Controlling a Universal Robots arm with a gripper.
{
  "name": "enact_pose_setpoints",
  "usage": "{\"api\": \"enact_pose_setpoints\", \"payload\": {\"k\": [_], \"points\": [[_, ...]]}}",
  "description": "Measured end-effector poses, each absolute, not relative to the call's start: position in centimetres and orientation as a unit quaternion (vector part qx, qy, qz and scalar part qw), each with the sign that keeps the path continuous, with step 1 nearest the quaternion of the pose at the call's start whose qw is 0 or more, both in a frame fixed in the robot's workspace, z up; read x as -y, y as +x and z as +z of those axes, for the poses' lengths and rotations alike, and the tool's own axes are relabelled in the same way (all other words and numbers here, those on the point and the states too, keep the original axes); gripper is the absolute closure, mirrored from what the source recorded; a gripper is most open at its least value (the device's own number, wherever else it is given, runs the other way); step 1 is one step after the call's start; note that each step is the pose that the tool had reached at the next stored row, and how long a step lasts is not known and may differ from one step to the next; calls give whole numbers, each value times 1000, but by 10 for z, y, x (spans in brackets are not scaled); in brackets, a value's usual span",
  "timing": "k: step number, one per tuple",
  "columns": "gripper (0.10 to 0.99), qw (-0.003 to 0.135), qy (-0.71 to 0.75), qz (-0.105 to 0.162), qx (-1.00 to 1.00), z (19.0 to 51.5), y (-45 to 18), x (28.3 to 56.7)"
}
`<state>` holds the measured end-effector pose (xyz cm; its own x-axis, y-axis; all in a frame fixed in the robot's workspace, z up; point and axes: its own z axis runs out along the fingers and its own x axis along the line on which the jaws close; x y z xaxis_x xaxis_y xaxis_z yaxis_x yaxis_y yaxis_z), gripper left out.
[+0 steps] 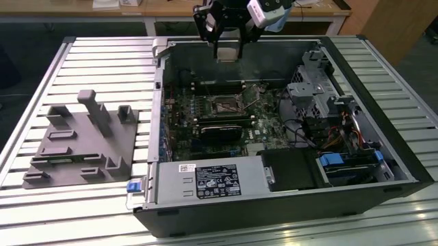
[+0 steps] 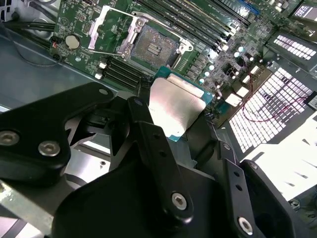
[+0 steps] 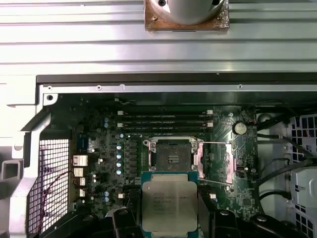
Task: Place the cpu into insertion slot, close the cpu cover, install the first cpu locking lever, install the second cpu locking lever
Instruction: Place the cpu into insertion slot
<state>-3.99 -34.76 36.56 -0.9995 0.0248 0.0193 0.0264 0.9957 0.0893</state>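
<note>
My gripper (image 1: pixel 229 51) hangs over the far wall of the open computer case (image 1: pixel 154 169), shut on the cpu (image 2: pixel 176 106), a flat square chip with a dull metallic top (image 3: pixel 168 203). Black fingers (image 2: pixel 143 124) press on its two opposite edges. The insertion slot (image 3: pixel 172 156) lies bare on the green board, a little ahead of the chip and below it; it also shows in the exterior view (image 1: pixel 222 105) and the second wrist view (image 2: pixel 153 47). The cpu cover (image 2: pixel 106 29) is swung open beside the socket (image 3: pixel 232 163). Thin lever rods (image 3: pixel 218 144) stand free along it.
A long black card (image 1: pixel 222 130) lies just nearer than the socket. Memory slots (image 3: pixel 166 119) run along its far side. A drive cage and cables (image 1: pixel 311 97) fill the exterior view's right, with a power supply (image 1: pixel 205 179) in front. A grey fixture (image 1: pixel 82 138) stands outside the case.
</note>
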Motion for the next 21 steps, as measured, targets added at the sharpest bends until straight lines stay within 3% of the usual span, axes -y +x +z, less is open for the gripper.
{"api": "enact_pose_setpoints", "payload": {"k": [21], "points": [[545, 9, -13, -45, 999, 355, -40, 348]]}}
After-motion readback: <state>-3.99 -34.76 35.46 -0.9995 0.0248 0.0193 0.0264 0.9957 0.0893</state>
